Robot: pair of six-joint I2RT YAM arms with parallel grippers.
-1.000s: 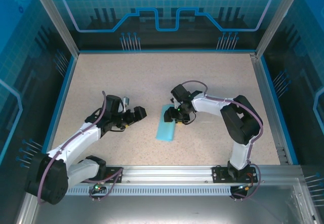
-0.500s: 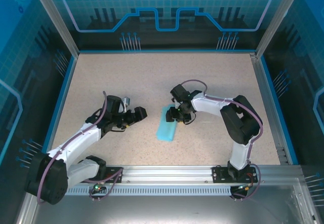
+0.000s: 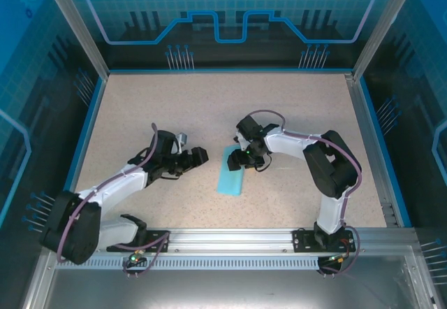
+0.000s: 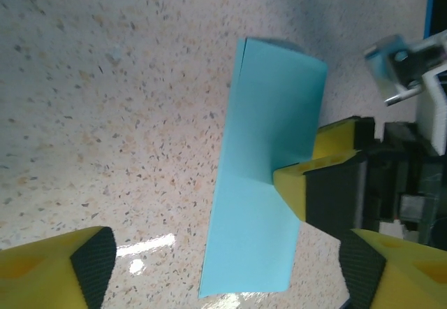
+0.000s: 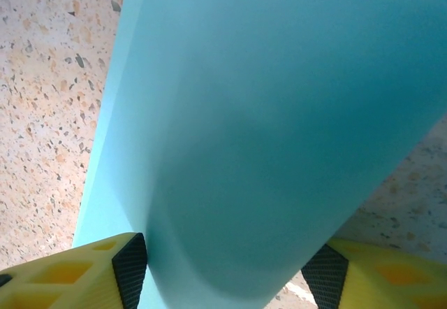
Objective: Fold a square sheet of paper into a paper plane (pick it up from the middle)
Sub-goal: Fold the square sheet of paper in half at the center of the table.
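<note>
The square sheet of paper (image 3: 230, 177) lies folded into a narrow light cyan strip at the middle of the speckled table. My right gripper (image 3: 245, 159) is near the strip's middle. In the right wrist view the paper (image 5: 265, 113) bulges up between the two pads, which touch it on both sides of my right gripper (image 5: 228, 270). One yellow fingertip (image 4: 302, 183) rests on the strip (image 4: 255, 225) in the left wrist view. My left gripper (image 3: 201, 156) stands open just left of the strip. In its own view the strip's near end lies between its spread fingers (image 4: 227, 272), untouched.
The speckled table (image 3: 209, 106) is bordered by a blue rim (image 3: 89, 127) and glass walls. An aluminium rail (image 3: 230, 238) carries both arm bases at the near edge. Bare tabletop lies behind and to both sides of the arms.
My left arm has swung right, bringing its open gripper closer to the strip, jaws slightly narrower. The right gripper has stayed near the paper's middle.
</note>
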